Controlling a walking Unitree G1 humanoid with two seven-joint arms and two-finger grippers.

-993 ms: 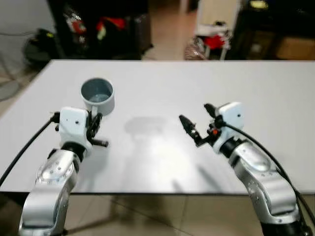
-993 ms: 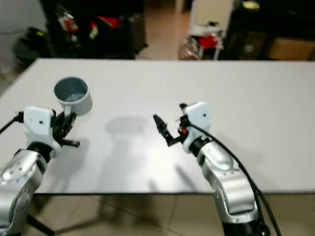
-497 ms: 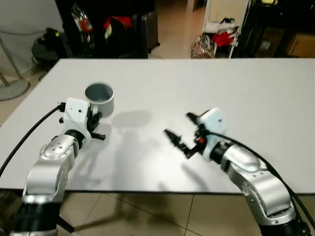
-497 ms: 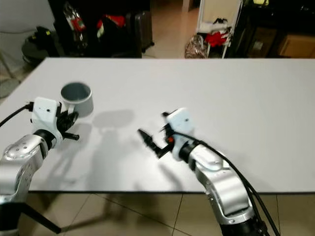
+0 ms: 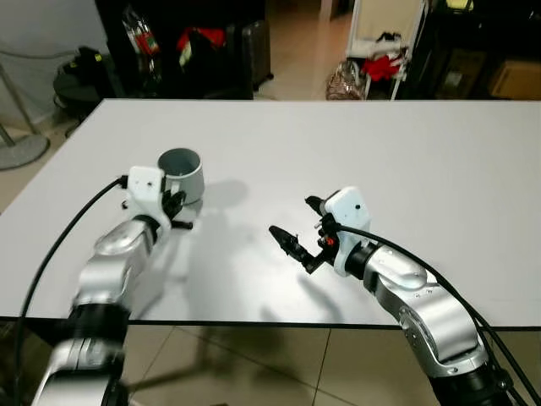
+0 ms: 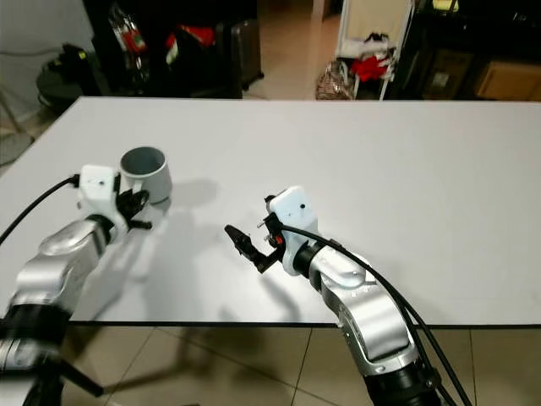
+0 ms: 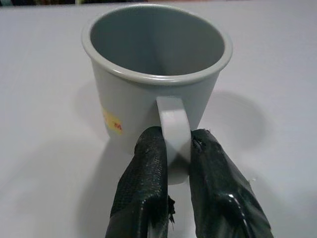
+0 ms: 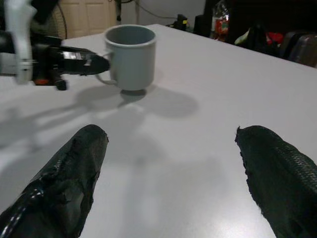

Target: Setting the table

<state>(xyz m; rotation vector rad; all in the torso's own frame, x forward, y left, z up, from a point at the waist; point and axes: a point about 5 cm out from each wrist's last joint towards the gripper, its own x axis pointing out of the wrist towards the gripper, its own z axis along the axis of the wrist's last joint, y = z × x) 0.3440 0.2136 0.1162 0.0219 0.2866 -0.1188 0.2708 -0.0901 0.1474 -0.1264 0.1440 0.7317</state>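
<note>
Grey mug (image 7: pixel 153 79) is held upright just above the white bench (image 5: pixel 406 152), toward its left side. Left end effector (image 7: pixel 173 148) is clenched on the mug handle (image 7: pixel 171 124). Right end effector (image 5: pixel 297 233), fingers spread, hovers mid-bench near the front edge, well apart from the mug.

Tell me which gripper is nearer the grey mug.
Left. The left gripper is shut on the handle of the mug. The right gripper, open, hovers over the table well to the mug's right.

I stood in a lived-in home: tiled floor (image 5: pixel 279 372), a suitcase (image 5: pixel 254 51) and cluttered shelves (image 5: pixel 380 51) beyond my white counter (image 5: pixel 338 135).
</note>
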